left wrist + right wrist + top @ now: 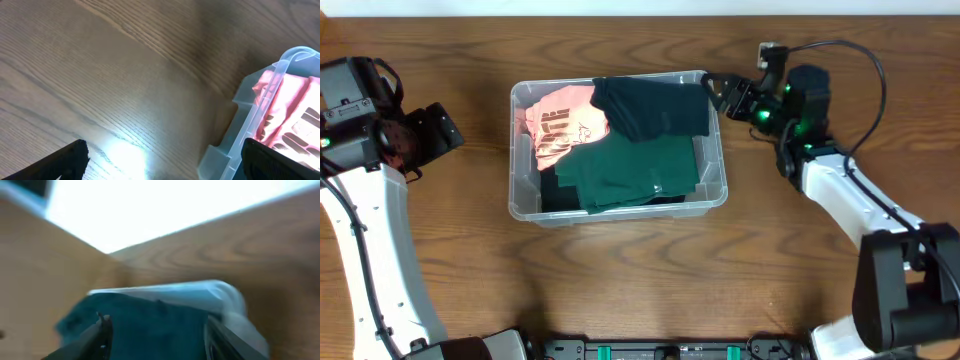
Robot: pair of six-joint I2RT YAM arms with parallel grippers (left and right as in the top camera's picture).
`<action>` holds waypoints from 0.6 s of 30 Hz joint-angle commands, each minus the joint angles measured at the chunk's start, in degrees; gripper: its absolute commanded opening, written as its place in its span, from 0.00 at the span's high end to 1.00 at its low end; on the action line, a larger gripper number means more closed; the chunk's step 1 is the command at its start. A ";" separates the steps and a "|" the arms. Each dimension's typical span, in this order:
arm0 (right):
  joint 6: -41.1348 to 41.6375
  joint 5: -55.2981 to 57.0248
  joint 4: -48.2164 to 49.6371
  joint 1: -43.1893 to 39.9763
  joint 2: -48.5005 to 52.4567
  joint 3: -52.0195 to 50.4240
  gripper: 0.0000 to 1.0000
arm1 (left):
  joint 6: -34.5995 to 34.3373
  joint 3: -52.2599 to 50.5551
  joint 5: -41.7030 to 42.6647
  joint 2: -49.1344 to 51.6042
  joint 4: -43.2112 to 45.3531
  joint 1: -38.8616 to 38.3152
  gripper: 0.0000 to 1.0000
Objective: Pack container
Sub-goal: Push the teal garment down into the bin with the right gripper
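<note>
The clear plastic container sits in the middle of the table. It holds a pink garment at the left, a dark teal garment at the back right, and a green garment in front. My right gripper is open at the container's back right corner, next to the dark garment. My left gripper is open and empty, left of the container. The container's corner and the pink garment show in the left wrist view.
The wooden table reaches all around the container. The table's far edge runs just behind the container and the right gripper. A dark base rail lies at the front edge.
</note>
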 commanded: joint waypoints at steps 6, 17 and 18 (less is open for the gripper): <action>0.68 -6.99 7.63 2.97 -7.85 1.51 0.53 | -0.46 -0.07 -0.48 0.17 -0.17 0.26 0.02; 3.17 5.55 11.41 14.62 -0.72 1.51 0.87 | -0.46 -0.07 -0.48 0.17 -0.15 0.26 0.02; 3.13 5.55 12.61 15.82 0.61 1.51 0.87 | -0.46 -0.07 -0.48 0.17 -0.17 0.26 0.02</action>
